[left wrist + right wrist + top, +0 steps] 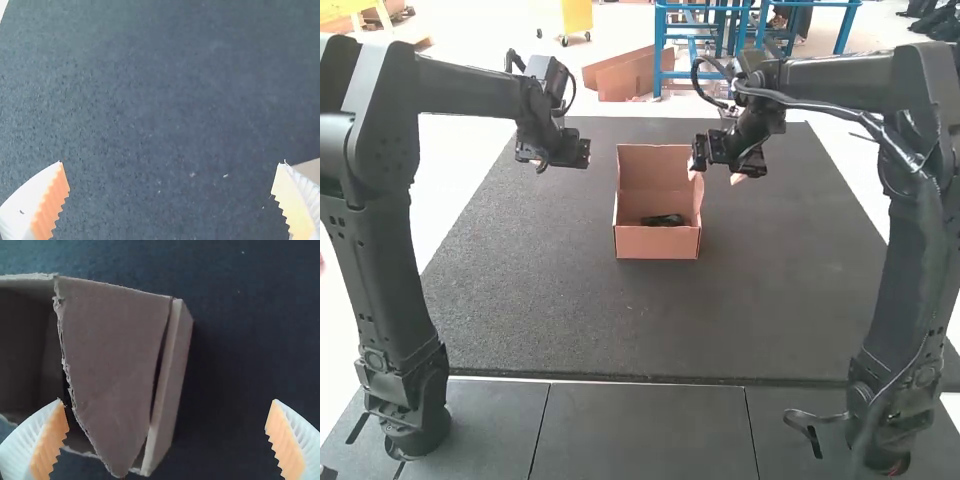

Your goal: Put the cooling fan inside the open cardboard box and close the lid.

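Observation:
An open cardboard box (657, 212) stands mid-mat with its lid flap upright at the back. Inside it lies a dark object, the cooling fan (663, 219). My right gripper (733, 160) hovers open just above and beside the box's back right corner; in the right wrist view its white ribbed fingers (46, 439) with orange pads straddle the box's side flap (115, 380). My left gripper (552, 152) hangs open over bare mat to the left of the box, and its fingers (44, 202) have nothing between them.
The black mat (520, 290) covers the table, with free room on all sides of the box. The mat's front edge (650, 378) meets dark panels near the arm bases.

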Robot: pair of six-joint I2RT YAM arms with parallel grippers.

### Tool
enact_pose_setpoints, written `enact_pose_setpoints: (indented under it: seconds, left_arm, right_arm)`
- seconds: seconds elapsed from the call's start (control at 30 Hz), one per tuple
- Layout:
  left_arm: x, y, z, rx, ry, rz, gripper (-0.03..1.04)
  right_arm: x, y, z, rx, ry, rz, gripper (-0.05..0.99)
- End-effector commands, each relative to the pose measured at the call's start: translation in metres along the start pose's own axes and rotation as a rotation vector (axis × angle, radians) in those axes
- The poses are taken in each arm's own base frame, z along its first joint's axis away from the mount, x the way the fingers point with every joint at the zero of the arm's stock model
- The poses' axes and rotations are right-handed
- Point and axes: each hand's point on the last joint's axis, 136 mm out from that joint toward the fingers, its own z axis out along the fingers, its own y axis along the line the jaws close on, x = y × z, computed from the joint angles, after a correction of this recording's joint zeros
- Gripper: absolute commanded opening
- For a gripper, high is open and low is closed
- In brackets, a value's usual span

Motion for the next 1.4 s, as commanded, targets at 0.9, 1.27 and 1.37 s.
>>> enact_pose_setpoints:
  seconds: [0.9, 1.27, 1.37]
  left_arm:
    - [-0.073, -0.075, -0.009, 0.124, -0.154, 0.055, 0.96]
    - [-0.08, -0.072, -0.009, 0.118, -0.154, 0.052, 0.96]
    - [-0.08, -0.076, -0.009, 0.124, -0.155, 0.056, 0.96]
  right_arm:
    - [0.004, 0.018, -0.017, -0.084, -0.016, 0.005, 0.7]
    - [0.006, 0.016, -0.013, -0.082, -0.007, 0.01, 0.7]
    - [0.007, 0.016, -0.013, -0.08, -0.006, 0.008, 0.7]
